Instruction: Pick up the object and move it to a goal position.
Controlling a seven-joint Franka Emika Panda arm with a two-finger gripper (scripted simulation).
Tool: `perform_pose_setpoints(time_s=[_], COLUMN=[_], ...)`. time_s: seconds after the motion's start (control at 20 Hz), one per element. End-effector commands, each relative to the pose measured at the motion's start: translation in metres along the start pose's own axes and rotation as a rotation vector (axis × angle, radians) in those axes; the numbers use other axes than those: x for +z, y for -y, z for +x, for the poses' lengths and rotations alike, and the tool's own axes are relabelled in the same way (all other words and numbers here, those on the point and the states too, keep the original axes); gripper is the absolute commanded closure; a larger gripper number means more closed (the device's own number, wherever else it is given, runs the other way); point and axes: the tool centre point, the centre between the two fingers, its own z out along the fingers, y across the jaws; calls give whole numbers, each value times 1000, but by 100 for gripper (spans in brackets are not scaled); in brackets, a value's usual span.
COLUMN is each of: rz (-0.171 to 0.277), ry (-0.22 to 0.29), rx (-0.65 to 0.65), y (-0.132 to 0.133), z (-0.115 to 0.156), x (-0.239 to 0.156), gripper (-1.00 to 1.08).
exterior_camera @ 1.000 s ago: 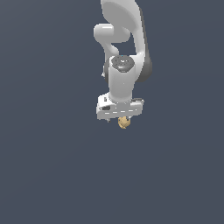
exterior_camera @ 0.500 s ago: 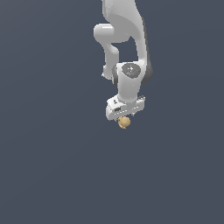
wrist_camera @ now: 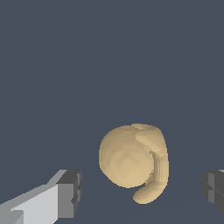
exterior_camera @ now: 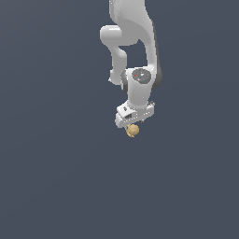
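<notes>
one white arm (exterior_camera: 135,51) reaches down through the exterior view against a flat dark grey-blue ground, and at its lower end sits the hand (exterior_camera: 132,127), pointing downward. one small tan-yellow object (exterior_camera: 132,130), roundish and lumpy, shows right under the hand, touching or just below its tips; from this view it is too small to tell whether the tips press on it. in the wrist view the object (wrist_camera: 133,162) looks like a smooth rounded lump with a curled ridge along one side, ending in a short hooked tail. the two dark-padded fingers (wrist_camera: 70,194) stand well apart, one on each side of the object, with clear grey gaps between each pad and the lump, so the hand is spread and not clamped on it. whether the object rests on a surface cannot be told, since the ground is featureless.
</notes>
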Motion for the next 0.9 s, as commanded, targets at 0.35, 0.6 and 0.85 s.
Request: perform_pose_setpoints(time_s=[0.35,0.6,0.85], rz=[0,0,0], ry=[0,0,0], rx=[-4,-5,-5], y=[1,1,1], z=[-2,-1,-1], x=[31,48,50], gripper=[-92,-92,108])
